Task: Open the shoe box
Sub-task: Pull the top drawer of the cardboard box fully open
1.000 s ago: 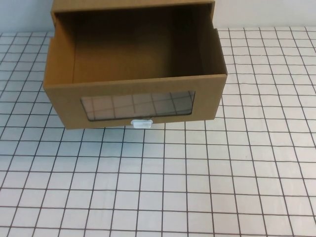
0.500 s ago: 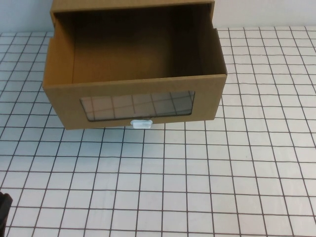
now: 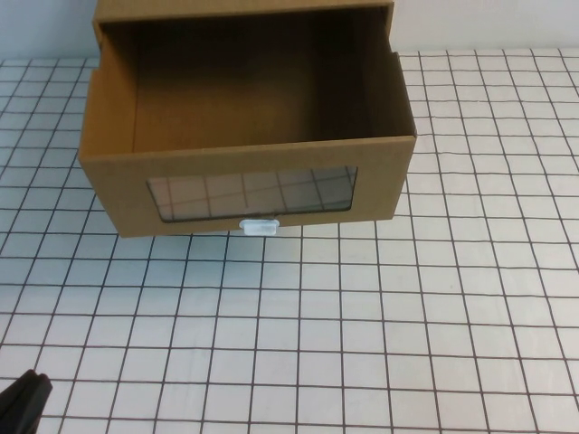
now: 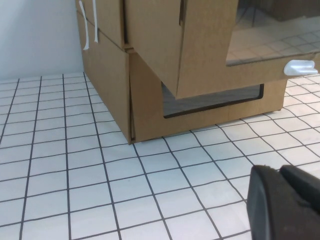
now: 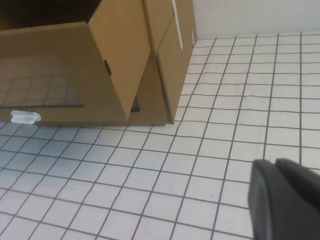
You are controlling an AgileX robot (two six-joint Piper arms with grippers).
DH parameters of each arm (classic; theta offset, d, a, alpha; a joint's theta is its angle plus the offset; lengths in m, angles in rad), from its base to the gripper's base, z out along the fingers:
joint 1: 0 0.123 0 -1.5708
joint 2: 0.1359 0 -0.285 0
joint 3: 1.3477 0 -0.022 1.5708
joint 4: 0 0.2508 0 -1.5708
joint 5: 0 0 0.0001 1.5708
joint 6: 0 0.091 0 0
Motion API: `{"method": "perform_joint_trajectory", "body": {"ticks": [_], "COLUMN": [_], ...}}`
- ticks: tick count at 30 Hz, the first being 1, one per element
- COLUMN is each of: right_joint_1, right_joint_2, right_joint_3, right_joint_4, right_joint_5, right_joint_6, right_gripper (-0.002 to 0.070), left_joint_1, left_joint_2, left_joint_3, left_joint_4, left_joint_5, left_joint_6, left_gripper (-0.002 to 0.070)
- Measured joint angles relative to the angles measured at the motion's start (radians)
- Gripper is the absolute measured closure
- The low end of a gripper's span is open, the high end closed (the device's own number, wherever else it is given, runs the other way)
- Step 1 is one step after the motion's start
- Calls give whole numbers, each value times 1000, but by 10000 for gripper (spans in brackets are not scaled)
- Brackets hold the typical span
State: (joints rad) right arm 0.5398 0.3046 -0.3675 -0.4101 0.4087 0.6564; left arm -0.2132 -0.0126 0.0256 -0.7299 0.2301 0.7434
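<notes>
Well apart: box (image 3: 244, 155), both end effectors (image 4: 280, 175) (image 5: 276, 167)

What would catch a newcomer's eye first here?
A brown shoe box stands at the table's far side, pulled open and empty, with a clear window in front. The left gripper sits at the near left corner, and the right gripper is low off the box's right, both shut.
</notes>
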Motion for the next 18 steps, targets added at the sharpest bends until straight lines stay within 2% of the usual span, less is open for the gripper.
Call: {"method": "perform_joint_trajectory", "body": {"ticks": [6, 11, 13, 18], "right_joint_1": [0, -20, -74, -300], "right_joint_2": [0, -13, -30, -119], "right_joint_3": [0, 9, 16, 100], "right_joint_4": [-11, -121, -147, -169], "right_joint_5": [0, 9, 3, -126], "right_joint_6": [0, 0, 0, 0], "right_gripper": [689, 689, 689, 689], "left_joint_1": [0, 0, 0, 0], "left_joint_2": [0, 0, 0, 0], "left_joint_3": [0, 0, 0, 0], "left_joint_4": [0, 0, 0, 0], "left_joint_5": [0, 0, 1, 1], "left_joint_6": [0, 0, 0, 0], "left_gripper": [677, 677, 677, 677]}}
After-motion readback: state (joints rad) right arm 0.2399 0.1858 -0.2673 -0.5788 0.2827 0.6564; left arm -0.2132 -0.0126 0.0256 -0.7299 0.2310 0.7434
